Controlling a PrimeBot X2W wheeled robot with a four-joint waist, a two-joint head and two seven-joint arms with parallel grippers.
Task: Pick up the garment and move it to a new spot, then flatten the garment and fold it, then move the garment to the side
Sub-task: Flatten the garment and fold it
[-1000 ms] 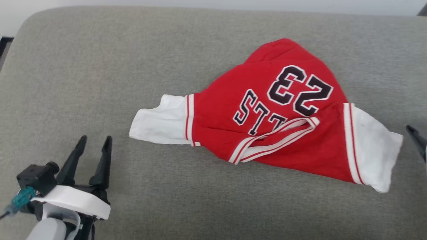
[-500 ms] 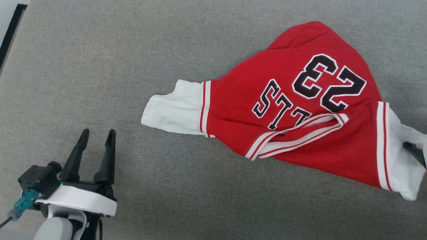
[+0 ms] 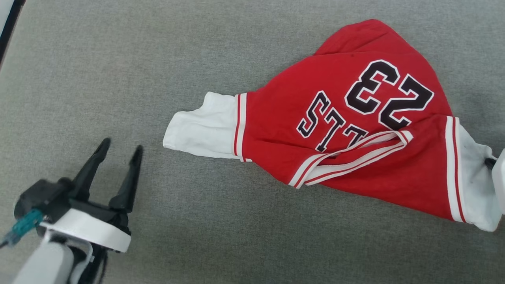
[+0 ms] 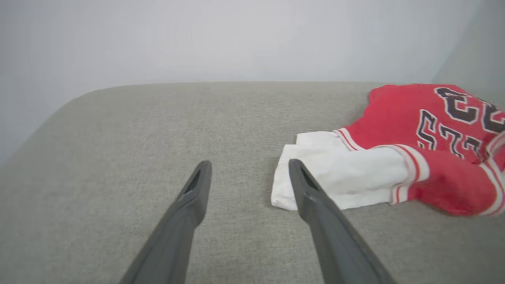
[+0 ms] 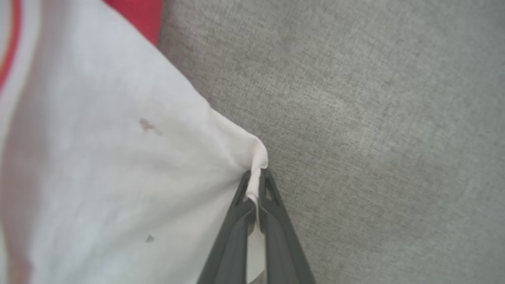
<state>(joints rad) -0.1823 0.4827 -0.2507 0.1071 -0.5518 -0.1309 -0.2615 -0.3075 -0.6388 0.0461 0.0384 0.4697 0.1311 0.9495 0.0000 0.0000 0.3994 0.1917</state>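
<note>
A grey woven cushion [image 3: 98, 59] spreads across the head view, and the left wrist view shows a pale wall [image 4: 236, 35] behind it. The shirt [image 3: 343, 130] is red with a black "23". It lies crumpled on the cushion at centre right of the head view, with its print upside down to you. One white sleeve [image 3: 197, 130] points toward the middle left of the frame. The other sleeve [image 3: 473, 177] reaches the right edge.

Your right gripper [image 5: 256, 175] is pinched tight on the hem of that other sleeve. In the right wrist view a small fold of white cloth sits between its tips. Your left gripper [image 3: 122, 144] hovers at the lower left of the head view with its fingers spread wide, holding nothing. It is near the white sleeve but clear of it.

By the look of it, you are at the very start of the task. The first grasp is made, but the shirt seems to rest fully on the cushion, bunched and unfolded. You have yet to lift it, carry it to a new spot, flatten it, fold it and set it aside.
</note>
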